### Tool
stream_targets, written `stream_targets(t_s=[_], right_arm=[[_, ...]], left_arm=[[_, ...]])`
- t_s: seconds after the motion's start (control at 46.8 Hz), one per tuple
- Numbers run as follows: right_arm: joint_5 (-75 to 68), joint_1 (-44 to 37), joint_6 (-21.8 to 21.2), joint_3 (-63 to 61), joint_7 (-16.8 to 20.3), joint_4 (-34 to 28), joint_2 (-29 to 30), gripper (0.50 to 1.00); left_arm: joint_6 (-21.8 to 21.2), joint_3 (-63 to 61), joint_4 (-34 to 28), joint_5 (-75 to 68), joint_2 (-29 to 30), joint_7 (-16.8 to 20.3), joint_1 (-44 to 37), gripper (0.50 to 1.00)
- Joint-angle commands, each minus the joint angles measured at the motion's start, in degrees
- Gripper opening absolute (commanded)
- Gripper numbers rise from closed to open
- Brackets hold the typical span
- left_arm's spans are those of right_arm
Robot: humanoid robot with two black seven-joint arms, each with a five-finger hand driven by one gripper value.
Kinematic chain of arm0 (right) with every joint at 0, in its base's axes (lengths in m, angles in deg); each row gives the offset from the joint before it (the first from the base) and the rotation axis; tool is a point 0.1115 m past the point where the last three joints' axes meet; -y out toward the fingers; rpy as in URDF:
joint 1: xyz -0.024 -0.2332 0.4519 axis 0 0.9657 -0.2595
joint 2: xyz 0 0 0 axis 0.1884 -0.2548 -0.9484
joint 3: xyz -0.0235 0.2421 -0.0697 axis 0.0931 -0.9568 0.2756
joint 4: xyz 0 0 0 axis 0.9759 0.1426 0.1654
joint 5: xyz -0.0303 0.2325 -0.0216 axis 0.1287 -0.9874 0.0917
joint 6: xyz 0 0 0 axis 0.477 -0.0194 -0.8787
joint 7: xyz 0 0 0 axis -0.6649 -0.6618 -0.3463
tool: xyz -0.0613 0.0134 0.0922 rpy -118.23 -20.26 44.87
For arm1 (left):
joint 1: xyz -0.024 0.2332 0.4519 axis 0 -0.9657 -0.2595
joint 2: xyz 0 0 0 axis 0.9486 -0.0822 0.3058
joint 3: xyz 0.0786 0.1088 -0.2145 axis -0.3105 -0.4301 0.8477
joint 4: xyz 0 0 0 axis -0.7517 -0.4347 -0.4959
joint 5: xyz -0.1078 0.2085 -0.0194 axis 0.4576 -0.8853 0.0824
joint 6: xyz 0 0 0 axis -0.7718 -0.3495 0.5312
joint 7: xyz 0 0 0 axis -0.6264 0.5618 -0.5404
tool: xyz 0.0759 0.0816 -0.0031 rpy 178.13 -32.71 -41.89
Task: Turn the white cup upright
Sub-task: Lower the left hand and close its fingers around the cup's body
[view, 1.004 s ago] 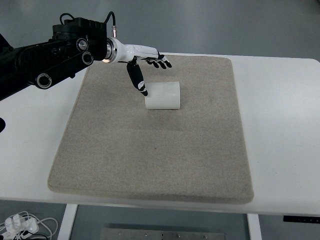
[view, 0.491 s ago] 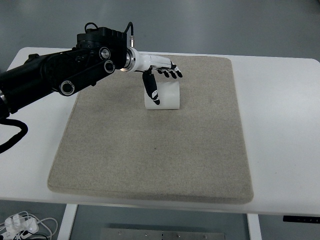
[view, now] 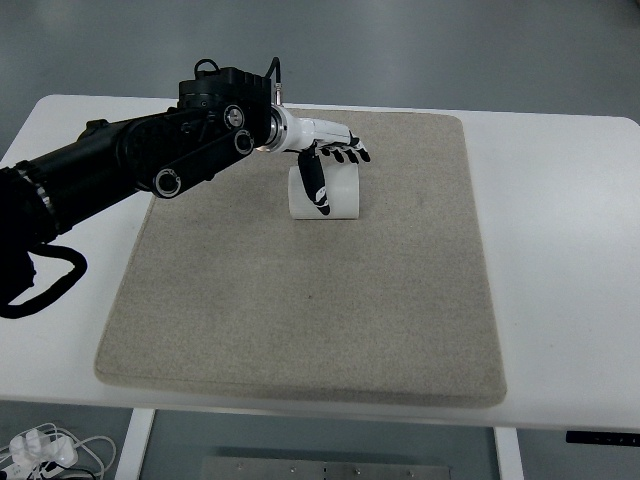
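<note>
A white cup (view: 336, 196) lies on its side on the beige mat (view: 310, 290), toward the mat's far middle. My left hand (view: 332, 170) hangs right over it, arm reaching in from the left. The fingers (view: 350, 154) stretch across the cup's far side while the thumb (view: 316, 188) points down over its near face. The hand brackets the cup but is still spread, not closed on it. The cup's left end is partly hidden by the thumb.
The mat covers most of the white table (view: 560, 250). White cables (view: 45, 450) lie on the floor at the lower left, below the table's front edge.
My left arm has swung further right and forward, carrying the hand from beside the cup's left end to directly over it. The cup has not moved.
</note>
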Motion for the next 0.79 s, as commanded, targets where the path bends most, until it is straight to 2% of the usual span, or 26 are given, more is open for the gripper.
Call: stream_targets(t_s=[0.0, 0.278, 0.384, 0.491, 0.641, 0.769], right_arm=[[0.01, 0.00, 0.00, 0.00, 0.00, 0.00, 0.00, 0.952], [-0.08, 0.00, 0.00, 0.00, 0.00, 0.00, 0.00, 0.952], [0.01, 0.00, 0.00, 0.00, 0.00, 0.00, 0.00, 0.952], [0.01, 0.00, 0.00, 0.00, 0.00, 0.00, 0.00, 0.952], [0.01, 0.00, 0.00, 0.00, 0.00, 0.00, 0.00, 0.952], [0.01, 0.00, 0.00, 0.00, 0.00, 0.00, 0.00, 0.952]], left_arm=[[0.02, -0.08, -0.31, -0.05, -0.49, 0.00, -0.25, 0.984], [0.02, -0.08, -1.01, -0.14, -1.11, 0.00, -0.51, 0.975], [0.02, -0.17, -1.10, -0.14, -1.11, 0.09, -0.51, 0.954], [0.02, -0.17, -1.54, -0.23, -1.11, 0.09, -0.51, 0.889], [0.11, -0.17, -1.54, -0.40, -1.02, 0.17, -0.42, 0.744], [0.19, -0.17, -1.37, -0.32, -1.02, 0.26, -0.42, 0.673]])
